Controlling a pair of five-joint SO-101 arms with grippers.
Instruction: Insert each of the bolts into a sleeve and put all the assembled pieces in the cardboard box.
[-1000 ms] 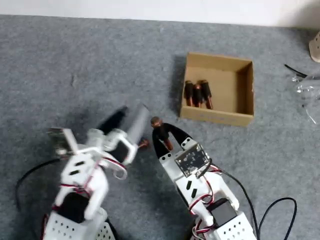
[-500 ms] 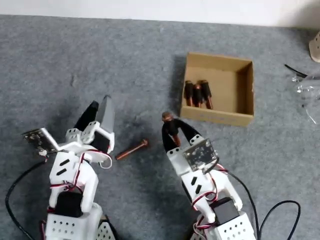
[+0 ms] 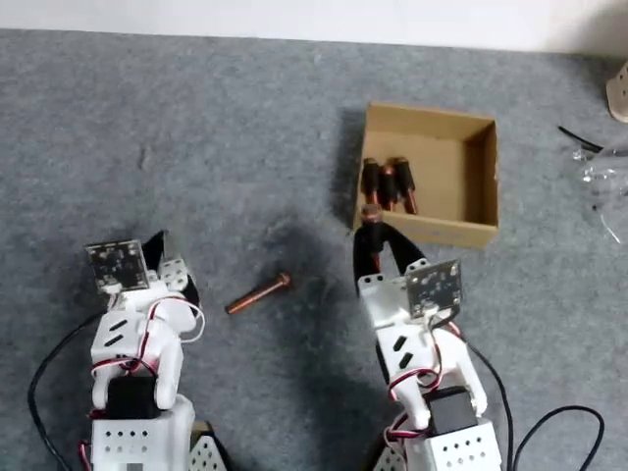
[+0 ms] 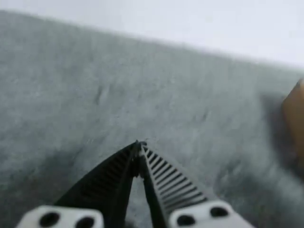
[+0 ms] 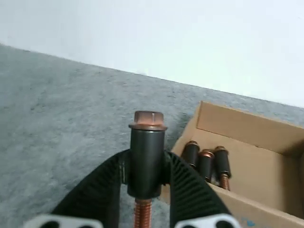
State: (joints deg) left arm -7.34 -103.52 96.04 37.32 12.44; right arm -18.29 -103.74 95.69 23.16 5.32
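- Two white arms [image 3: 137,343] stood side by side at the near edge of the grey desk [image 3: 196,147], with dark cables [image 3: 54,348] trailing from their bases.
- On the left side of the desk, the left claw [image 4: 138,149] hung over bare grey surface, its ribbed tips pressed together with nothing between them.
- One loose bolt [image 3: 259,294], copper-coloured, lay flat on the desk between the two arms, its head turned toward the right arm, apart from both claws.
- Farther on, the right claw [image 5: 146,164] pinched a dark sleeve [image 5: 146,147] by its sides and held it upright.
- A copper bolt [image 5: 148,119] ran through that sleeve, its hexagonal head seated on top and its threaded shank showing below.
- Seen from above, the held piece sat at the near left corner of the cardboard box [image 3: 422,231]. Whether it was over the rim or just short of it could not be told.
- Three assembled pieces [image 3: 388,183] lay side by side inside the box, against its left wall, with one copper shank pointing toward the near wall.
- At the far right edge of the desk lay a clear plastic item [image 3: 599,167] beside a thin dark wire.
- Beyond the desk rose a plain white wall [image 5: 190,38].
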